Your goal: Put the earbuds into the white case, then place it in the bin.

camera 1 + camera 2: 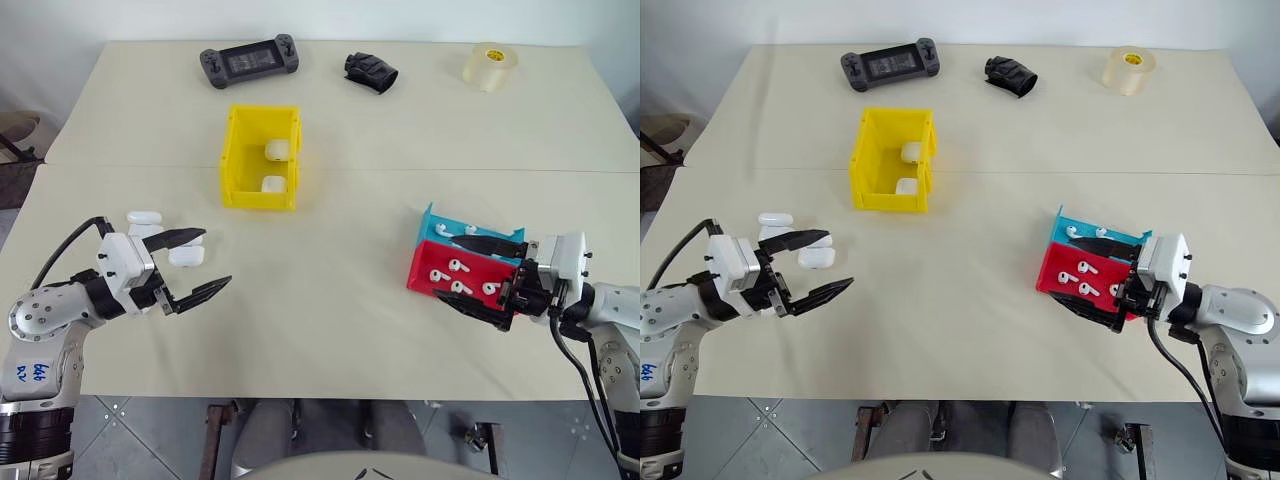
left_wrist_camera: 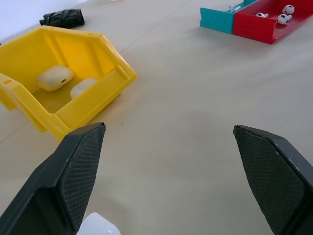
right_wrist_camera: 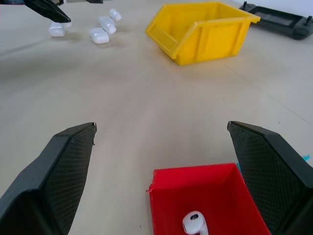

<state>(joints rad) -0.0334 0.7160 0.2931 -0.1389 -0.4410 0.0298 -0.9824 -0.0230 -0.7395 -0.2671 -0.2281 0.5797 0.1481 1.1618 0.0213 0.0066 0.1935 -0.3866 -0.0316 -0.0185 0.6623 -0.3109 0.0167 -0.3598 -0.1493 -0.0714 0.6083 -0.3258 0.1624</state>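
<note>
Hovering wide open, both grippers empty — yellow bin [image 1: 260, 158] holds two white cases [image 1: 276, 150].
Left of the bin: left gripper [image 1: 198, 264] beside loose cases [image 1: 186, 256]. Right of it: right gripper [image 1: 470, 274] over the red tray's [image 1: 430, 272] earbuds [image 1: 456, 266].

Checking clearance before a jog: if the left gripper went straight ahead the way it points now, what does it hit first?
Probably nothing close. The left gripper, open and empty, points across bare table. The bin sits off to one side of that line, and the red tray lies far ahead; depth is uncertain.
</note>
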